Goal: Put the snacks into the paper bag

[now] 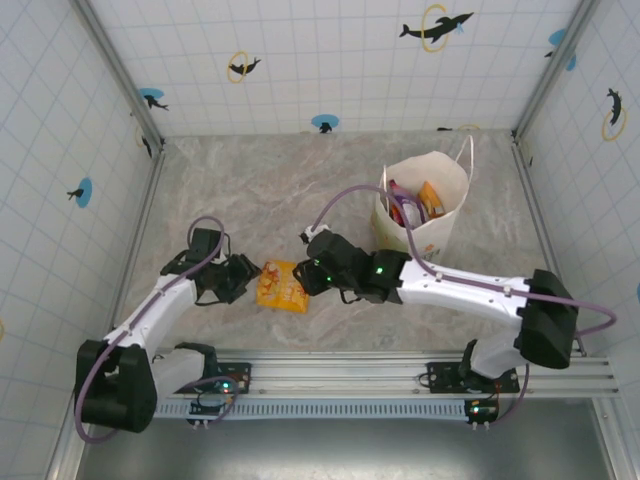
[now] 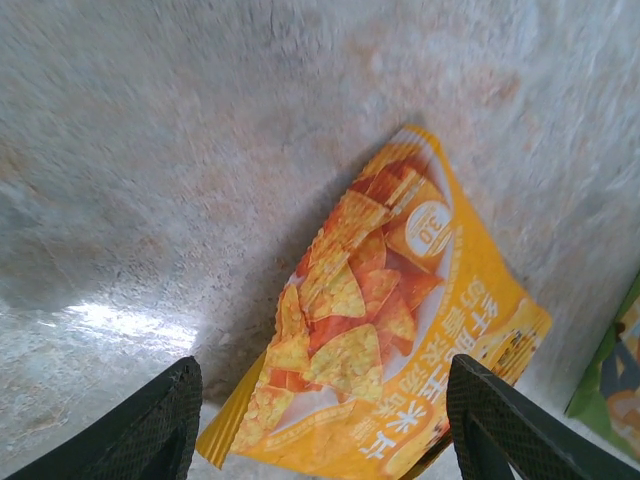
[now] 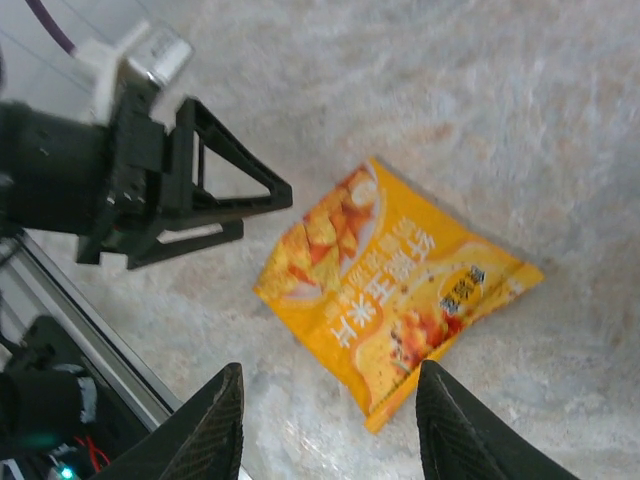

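One packet is out on the table: a yellow-orange snack packet [image 1: 281, 287] lying flat at about 7 o'clock from the middle of the marble tabletop [image 1: 260, 190] in my top view, print side up. The left gripper [image 1: 250, 281] sits at its 9 o'clock and the right gripper [image 1: 306, 274] at its 3 o'clock, both just beside it. I can't tell if either one touches it. In the left wrist view the left gripper [image 2: 322, 385] is spread wide with nothing in its grasp, and the packet's [image 2: 380, 330] low end lies between the two dark fingers [image 2: 150, 425]. In the right wrist view the right gripper [image 3: 330, 375] is partly open and empty, poised over the packet's [image 3: 400, 290] 6 o'clock edge, with the left gripper [image 3: 265, 212] pointing in from 10 o'clock. The paper bag [image 1: 437, 236] stands upright at about 2 o'clock, mouth open, handles up, well apart from the loose packet. Inside it I see a red-and-purple packet [image 1: 402, 208] and an orange packet [image 1: 432, 199] side by side. There's a green printed sliver [image 2: 612, 370] at 4 o'clock in the left wrist view; I can't tell what it is.
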Controlling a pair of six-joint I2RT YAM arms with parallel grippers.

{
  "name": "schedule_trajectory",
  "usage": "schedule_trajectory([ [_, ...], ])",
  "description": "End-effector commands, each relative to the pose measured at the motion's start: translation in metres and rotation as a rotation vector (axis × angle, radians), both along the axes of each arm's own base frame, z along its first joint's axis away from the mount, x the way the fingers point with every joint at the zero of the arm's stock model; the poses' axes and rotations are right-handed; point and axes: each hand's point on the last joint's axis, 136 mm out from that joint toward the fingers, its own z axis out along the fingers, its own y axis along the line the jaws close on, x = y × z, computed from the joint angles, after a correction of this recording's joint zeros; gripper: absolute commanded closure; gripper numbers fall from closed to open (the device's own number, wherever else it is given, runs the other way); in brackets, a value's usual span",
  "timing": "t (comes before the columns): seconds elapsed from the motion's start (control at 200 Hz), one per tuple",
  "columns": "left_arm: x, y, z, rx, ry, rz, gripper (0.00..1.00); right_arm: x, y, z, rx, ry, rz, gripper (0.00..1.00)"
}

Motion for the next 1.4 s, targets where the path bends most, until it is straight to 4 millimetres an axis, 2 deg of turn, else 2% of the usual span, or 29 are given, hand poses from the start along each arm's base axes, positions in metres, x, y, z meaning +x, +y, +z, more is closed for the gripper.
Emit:
schedule_trajectory([
  [0.0, -0.003, -0.009, -0.004, -0.035, 0.000, -0.073, 0.34, 0.000, 0.004, -0.015, -0.020, 0.067, -0.011, 0.52],
  [0.17, -0.007, -0.006, -0.017, -0.012, 0.022, -0.097, 0.34, -0.001, 0.008, -0.047, -0.063, 0.148, -0.008, 0.53],
  [0.37, -0.008, -0.013, -0.025, -0.049, 0.000, -0.136, 0.36, -0.003, 0.011, -0.081, -0.125, 0.214, 0.001, 0.53],
  [0.485, -0.010, -0.016, -0.029, -0.061, -0.023, -0.162, 0.39, -0.002, 0.016, -0.092, -0.143, 0.229, 0.017, 0.53],
  [0.64, -0.016, -0.020, -0.035, -0.085, -0.027, -0.196, 0.39, 0.001, 0.012, -0.110, -0.181, 0.256, 0.011, 0.54],
  [0.886, -0.024, -0.028, -0.043, -0.147, -0.039, -0.224, 0.40, 0.006, 0.003, -0.129, -0.195, 0.282, -0.005, 0.57],
  [1.161, -0.030, -0.035, -0.045, -0.208, -0.063, -0.228, 0.40, 0.006, 0.009, -0.145, -0.189, 0.321, 0.017, 0.65],
  [1.391, -0.034, -0.037, -0.048, -0.234, -0.062, -0.218, 0.45, 0.004, 0.013, -0.147, -0.166, 0.331, 0.024, 0.67],
])
